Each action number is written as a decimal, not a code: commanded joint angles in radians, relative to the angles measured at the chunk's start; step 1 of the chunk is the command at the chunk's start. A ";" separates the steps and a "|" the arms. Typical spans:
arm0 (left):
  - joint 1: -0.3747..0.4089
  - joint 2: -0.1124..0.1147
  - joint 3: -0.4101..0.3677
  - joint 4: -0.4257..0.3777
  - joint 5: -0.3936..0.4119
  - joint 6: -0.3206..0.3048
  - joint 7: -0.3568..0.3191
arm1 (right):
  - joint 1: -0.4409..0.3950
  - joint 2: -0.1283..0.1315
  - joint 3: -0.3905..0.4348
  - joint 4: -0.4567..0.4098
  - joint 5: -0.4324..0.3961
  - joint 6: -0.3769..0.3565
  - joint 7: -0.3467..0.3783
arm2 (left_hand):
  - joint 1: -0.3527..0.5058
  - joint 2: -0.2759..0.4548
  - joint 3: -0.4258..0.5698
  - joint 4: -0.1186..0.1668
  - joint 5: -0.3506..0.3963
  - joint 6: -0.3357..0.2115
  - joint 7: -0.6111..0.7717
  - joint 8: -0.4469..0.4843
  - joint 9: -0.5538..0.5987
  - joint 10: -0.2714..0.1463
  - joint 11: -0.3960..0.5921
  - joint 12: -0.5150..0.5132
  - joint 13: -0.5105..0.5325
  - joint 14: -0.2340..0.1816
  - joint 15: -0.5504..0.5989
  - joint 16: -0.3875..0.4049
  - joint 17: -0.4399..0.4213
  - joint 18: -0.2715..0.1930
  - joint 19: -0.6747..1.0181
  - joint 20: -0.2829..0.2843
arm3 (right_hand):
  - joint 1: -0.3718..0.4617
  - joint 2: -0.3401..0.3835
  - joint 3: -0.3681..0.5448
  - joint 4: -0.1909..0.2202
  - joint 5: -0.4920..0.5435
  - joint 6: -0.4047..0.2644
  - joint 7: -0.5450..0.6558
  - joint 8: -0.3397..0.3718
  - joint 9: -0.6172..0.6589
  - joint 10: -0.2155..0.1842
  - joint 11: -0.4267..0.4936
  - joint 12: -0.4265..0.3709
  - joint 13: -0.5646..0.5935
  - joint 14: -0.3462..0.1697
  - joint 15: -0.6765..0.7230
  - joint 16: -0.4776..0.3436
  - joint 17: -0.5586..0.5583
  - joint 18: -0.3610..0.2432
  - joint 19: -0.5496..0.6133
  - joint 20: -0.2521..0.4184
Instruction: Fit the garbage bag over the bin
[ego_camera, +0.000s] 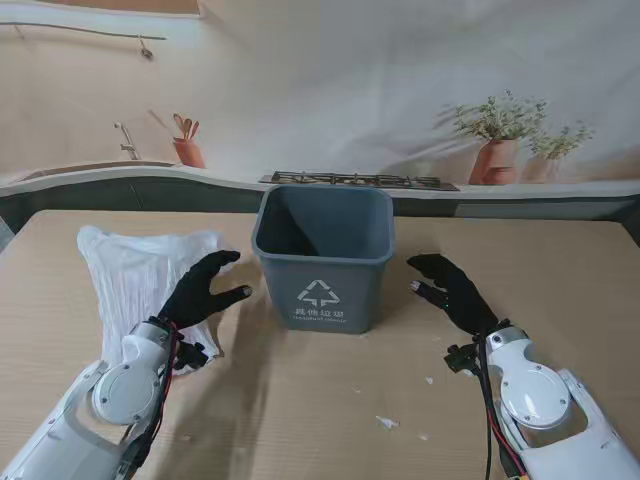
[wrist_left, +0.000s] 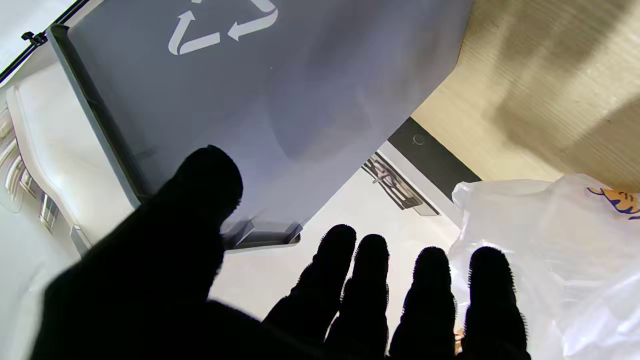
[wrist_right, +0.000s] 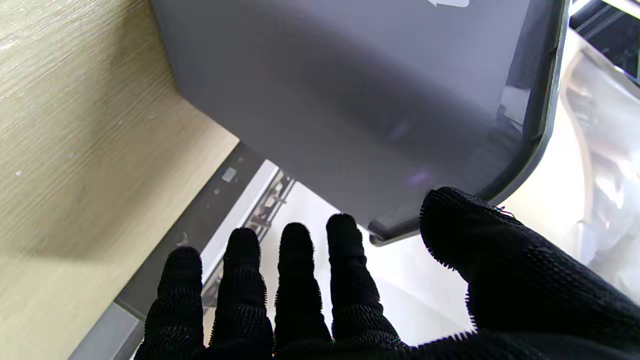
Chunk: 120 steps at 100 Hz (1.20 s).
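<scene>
The bin stands bare mid-tabletop with the garbage bag lying at its nine o'clock, both hands released and empty, so the left hand probably must first grasp it.

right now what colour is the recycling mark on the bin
White, on the grey bin; the mark shows best in the stand view.

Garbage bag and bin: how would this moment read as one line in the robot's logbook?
bin: upright, unlined | garbage bag: crumpled on table, left of bin | left hand: open, over bag | right hand: open, right of bin
</scene>
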<state>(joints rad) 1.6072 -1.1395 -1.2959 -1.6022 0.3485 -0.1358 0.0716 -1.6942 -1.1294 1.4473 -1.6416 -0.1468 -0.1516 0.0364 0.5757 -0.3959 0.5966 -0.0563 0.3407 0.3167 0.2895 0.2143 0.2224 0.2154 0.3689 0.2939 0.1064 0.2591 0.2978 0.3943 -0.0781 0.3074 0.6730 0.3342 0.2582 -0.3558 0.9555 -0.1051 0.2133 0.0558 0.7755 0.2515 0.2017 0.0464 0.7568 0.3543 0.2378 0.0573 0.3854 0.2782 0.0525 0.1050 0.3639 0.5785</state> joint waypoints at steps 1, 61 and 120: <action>0.008 -0.002 -0.004 -0.010 -0.002 0.000 -0.012 | -0.004 -0.007 -0.002 -0.001 -0.001 0.001 0.011 | -0.031 0.012 0.006 -0.004 -0.017 0.004 -0.008 -0.005 -0.020 0.016 -0.011 -0.008 -0.026 -0.010 -0.020 -0.002 -0.002 -0.023 0.008 0.005 | -0.024 0.008 -0.009 -0.006 -0.006 -0.014 0.000 -0.012 -0.024 -0.009 0.005 -0.004 -0.026 -0.032 -0.003 -0.007 -0.007 -0.014 -0.025 0.017; 0.040 0.004 -0.086 -0.098 0.046 -0.068 -0.002 | -0.012 -0.010 0.006 -0.006 0.003 -0.004 0.000 | 0.024 -0.015 0.020 0.003 0.095 -0.134 0.083 0.043 0.040 0.005 0.046 0.023 -0.014 -0.004 0.082 0.039 -0.009 0.011 0.080 0.040 | -0.021 0.008 -0.010 -0.006 -0.004 -0.013 0.002 -0.010 -0.025 -0.005 0.007 -0.003 -0.024 -0.034 -0.001 -0.006 -0.004 -0.018 -0.026 0.016; -0.266 0.138 -0.254 -0.090 0.449 -0.176 -0.522 | -0.050 -0.012 0.028 -0.039 0.007 -0.020 -0.017 | 0.005 -0.146 0.146 0.022 -0.102 -0.089 -0.017 -0.011 -0.022 -0.089 -0.103 -0.059 -0.037 -0.121 -0.114 -0.023 0.001 -0.016 -0.138 -0.067 | -0.025 0.008 -0.008 -0.006 -0.005 -0.013 0.000 -0.011 -0.026 -0.008 0.006 -0.004 -0.024 -0.036 -0.002 -0.006 -0.004 -0.017 -0.027 0.014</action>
<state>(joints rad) 1.3788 -1.0267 -1.5408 -1.7087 0.7856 -0.3050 -0.4226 -1.7351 -1.1348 1.4764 -1.6728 -0.1409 -0.1658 0.0046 0.5754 -0.5058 0.7127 -0.0563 0.2794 0.2358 0.2986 0.2197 0.2255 0.1627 0.3132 0.2607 0.1057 0.1677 0.2317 0.3811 -0.0778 0.3130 0.6005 0.2947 0.2582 -0.3558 0.9555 -0.1051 0.2133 0.0558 0.7755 0.2515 0.2017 0.0464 0.7568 0.3543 0.2378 0.0573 0.3854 0.2782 0.0524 0.1050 0.3639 0.5785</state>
